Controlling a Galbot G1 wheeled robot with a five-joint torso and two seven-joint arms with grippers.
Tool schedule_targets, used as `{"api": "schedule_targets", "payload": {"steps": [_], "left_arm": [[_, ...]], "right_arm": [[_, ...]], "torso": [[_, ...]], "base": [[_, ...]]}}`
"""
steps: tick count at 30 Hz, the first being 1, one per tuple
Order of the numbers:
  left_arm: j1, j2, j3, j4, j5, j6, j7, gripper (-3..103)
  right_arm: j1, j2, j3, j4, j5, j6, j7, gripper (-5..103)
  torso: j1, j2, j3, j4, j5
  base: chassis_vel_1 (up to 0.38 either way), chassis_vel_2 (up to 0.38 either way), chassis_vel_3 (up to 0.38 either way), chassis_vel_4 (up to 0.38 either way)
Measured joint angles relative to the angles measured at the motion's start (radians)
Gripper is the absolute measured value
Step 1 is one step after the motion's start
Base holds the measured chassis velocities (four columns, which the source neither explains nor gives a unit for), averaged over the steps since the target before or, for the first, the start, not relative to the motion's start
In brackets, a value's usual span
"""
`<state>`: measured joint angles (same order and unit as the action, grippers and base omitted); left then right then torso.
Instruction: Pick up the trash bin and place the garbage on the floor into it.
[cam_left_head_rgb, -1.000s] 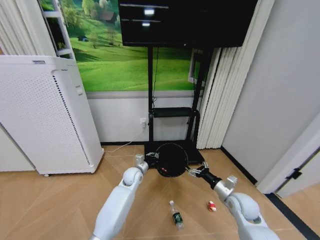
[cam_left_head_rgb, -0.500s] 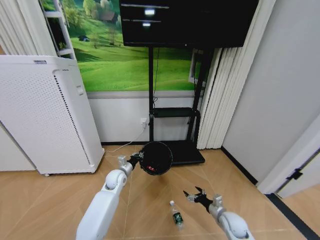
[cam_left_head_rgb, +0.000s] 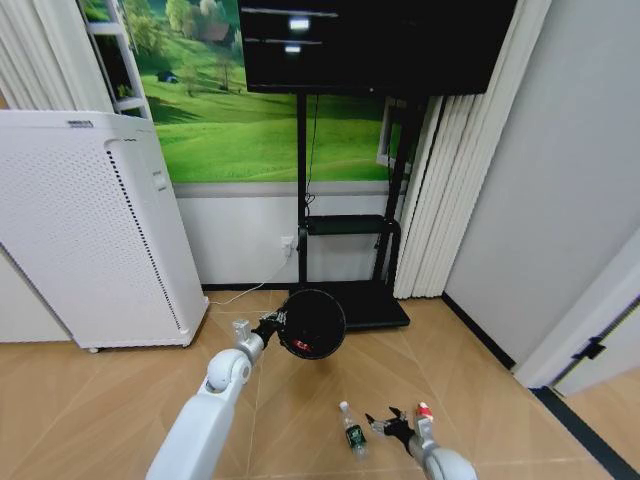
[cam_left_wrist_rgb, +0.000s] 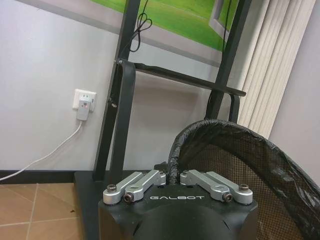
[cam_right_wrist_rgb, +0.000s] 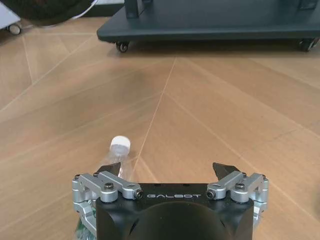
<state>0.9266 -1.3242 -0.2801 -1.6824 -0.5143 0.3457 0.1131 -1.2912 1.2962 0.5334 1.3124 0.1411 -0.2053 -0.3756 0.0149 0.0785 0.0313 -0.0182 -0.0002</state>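
Black mesh, the trash bin (cam_left_head_rgb: 313, 323) hangs tilted above the floor (cam_left_head_rgb: 100, 400), its rim pinched in the left gripper (cam_left_wrist_rgb: 173, 178); something red shows inside, perhaps a can. The right gripper (cam_right_wrist_rgb: 167, 172), fingers spread wide, sits low beside the bottle (cam_left_head_rgb: 351, 432). A red-and-white can (cam_left_head_rgb: 424, 410) lies just beyond it. Bare parquet runs ahead to the black wheeled stand (cam_right_wrist_rgb: 210, 22).

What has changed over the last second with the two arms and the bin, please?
The left pincer carried the trash bin leftward, alone; it stays shut on the rim. The right pincer stayed open and dropped back beside the bottle. The bottle and red can stayed put on the floor.
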Motion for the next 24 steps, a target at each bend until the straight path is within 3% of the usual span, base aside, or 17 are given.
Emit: {"api": "schedule_targets", "payload": {"steps": [15, 24], "left_arm": [[0.023, 0.01, 0.0, -0.018, 0.005, 0.008, -0.007, 7], [0.014, 0.003, 0.006, -0.009, 0.006, 0.009, -0.007, 7]], "right_arm": [[0.088, 0.056, -0.035, -0.161, -0.082, 0.041, -0.003, 100], [0.046, 0.067, -0.035, -0.128, -0.091, 0.04, -0.004, 100]], "torso": [[0.0, 0.0, 0.0, 0.0001, 0.0001], [0.0, 0.0, 0.0, 0.0, 0.0001]], "base": [[0.0, 0.0, 0.0, 0.0], [0.0, 0.0, 0.0, 0.0]]}}
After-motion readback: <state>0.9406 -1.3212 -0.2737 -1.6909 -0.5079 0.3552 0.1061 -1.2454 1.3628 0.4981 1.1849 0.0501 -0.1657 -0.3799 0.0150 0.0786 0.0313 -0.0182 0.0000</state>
